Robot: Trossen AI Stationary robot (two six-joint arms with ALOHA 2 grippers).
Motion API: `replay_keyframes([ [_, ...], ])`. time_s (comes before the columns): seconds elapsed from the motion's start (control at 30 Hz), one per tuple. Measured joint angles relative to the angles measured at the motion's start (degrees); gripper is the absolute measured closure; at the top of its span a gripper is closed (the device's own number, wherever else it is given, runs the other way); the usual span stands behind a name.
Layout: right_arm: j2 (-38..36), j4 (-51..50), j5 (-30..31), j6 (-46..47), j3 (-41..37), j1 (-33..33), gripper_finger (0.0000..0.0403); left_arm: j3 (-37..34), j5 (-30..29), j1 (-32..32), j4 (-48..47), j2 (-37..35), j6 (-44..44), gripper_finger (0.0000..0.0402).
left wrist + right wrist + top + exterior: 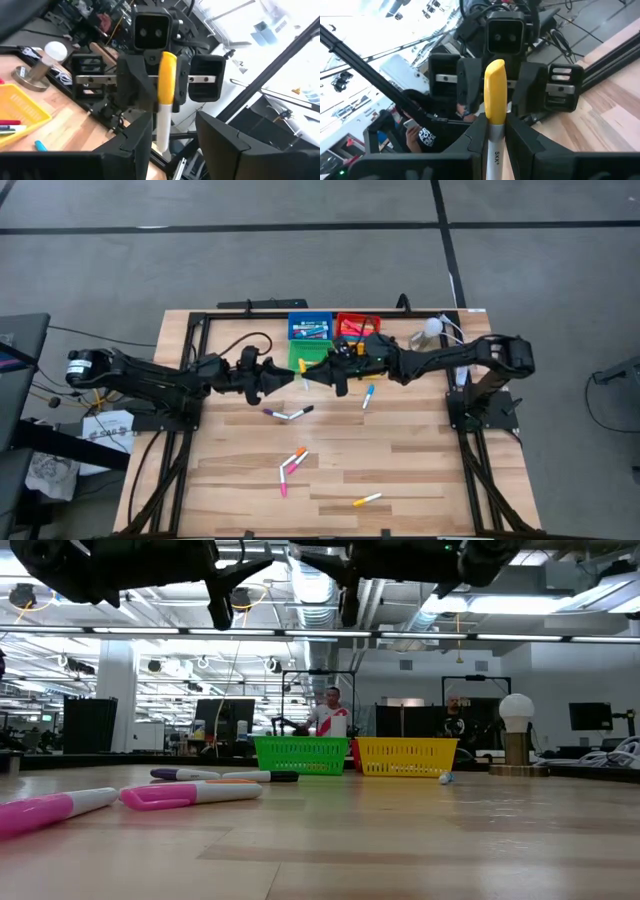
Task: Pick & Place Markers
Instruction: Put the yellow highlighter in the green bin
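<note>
Two dark robot arms meet nose to nose above the middle of a wooden table [400, 470], near the row of small baskets at its far edge. The right gripper [495, 131] pinches a marker with a yellow cap [495, 97] and white barrel, its fingers pressed tight against the barrel – cap pointing toward the baskets. The left gripper [172, 132] faces it with fingers spread apart, the same marker standing between them in the left wrist view; whether they touch it cannot be told.

Loose markers lie scattered on the tabletop: a purple one and a black one [284, 414] just below the grippers, a blue one [368, 396] to their right, pink and orange ones [292, 463] nearer the front, a yellow one [367, 500] by the front edge. More markers fill the blue basket [310, 327] – beside the red [352, 323], green [300, 754] and yellow [405, 755] ones.
</note>
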Motion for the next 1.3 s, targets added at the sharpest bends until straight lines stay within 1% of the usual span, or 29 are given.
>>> replay_keyframes([
  [0.1,1.26,-0.35,-0.2,0.13,1.52,0.0,0.0359,0.0,0.91,-0.02,0.04,0.0,-0.21,0.0251],
  [0.4,0.88,-0.76,0.09,0.18,2.66,-0.37,0.0359,0.0,0.85,-0.01,-0.01,0.0,-0.88,0.0251],
  [0.63,2.04,-1.46,1.63,0.17,4.71,-0.26,0.0359,0.0,0.26,-0.01,-0.15,0.0,-0.86,0.0251],
  [0.77,1.98,-3.76,4.35,-0.3,5.21,-0.26,0.0359,0.0,0.26,-0.05,-0.25,0.0,-0.86,0.0251],
  [0.93,1.93,-3.05,5.01,-0.27,5.17,-0.16,0.0359,0.0,0.01,-0.05,-0.45,0.0,-0.69,0.0251],
  [1.3,1.95,-1.66,9.51,-0.24,5.15,1.33,0.0358,0.0,-1.18,-0.05,-1.26,0.0,-0.38,0.0251],
])
